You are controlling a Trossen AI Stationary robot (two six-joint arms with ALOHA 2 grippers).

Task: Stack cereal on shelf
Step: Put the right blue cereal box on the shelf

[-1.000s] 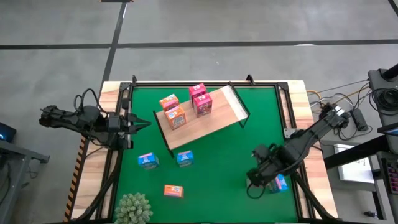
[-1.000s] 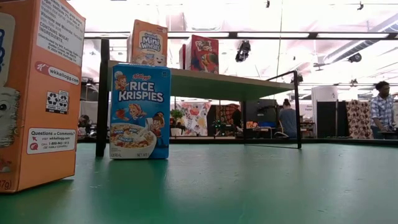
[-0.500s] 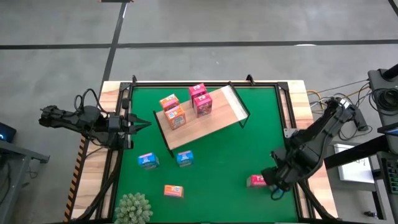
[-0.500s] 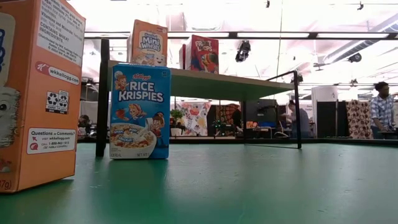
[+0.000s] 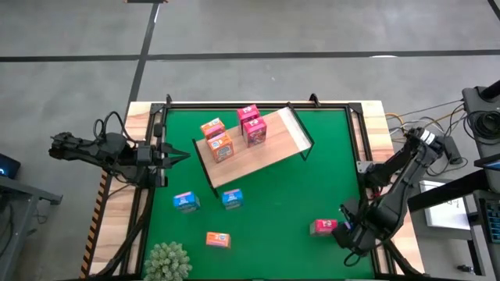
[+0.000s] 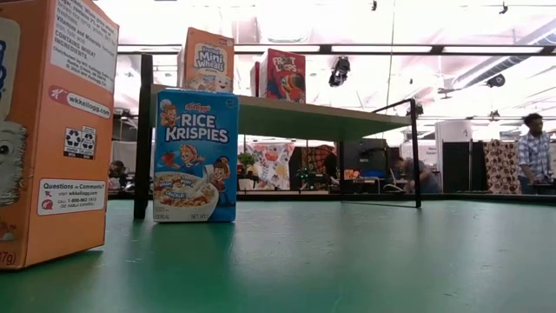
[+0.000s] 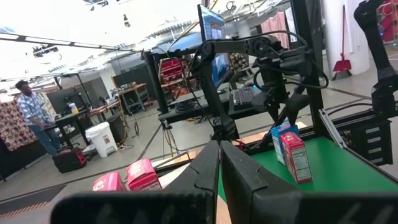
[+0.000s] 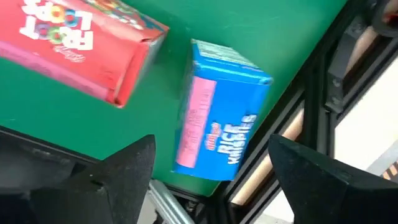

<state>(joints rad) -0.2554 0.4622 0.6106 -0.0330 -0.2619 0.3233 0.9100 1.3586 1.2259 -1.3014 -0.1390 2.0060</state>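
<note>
Cardboard, thin and printed, makes up every cereal box here, so each should be light, fairly stiff across its broad faces yet easy to dent at the corners, and a little slick; a hold across the two narrow sides near the middle looks safest. On the shelf (image 5: 251,148) stand two orange boxes (image 5: 216,139) and two pink-red boxes (image 5: 251,125). On the green surface (image 5: 281,203) two blue boxes (image 5: 208,200) and one orange box (image 5: 218,240) lie in front of the shelf. The right tool (image 5: 348,233), fingers spread apart and empty, hovers over the near right corner, where its wrist view shows a blue Rice Krispies box (image 8: 219,110) standing upright just beside a pink-red Froot Loops box (image 8: 81,46). The left tool (image 7: 219,167), fingers pressed together, waits at the left edge. Compared with a second ago, the right arm has drawn back toward the corner, uncovering the pink-red box; half a second ago it sat slightly farther in.
</note>
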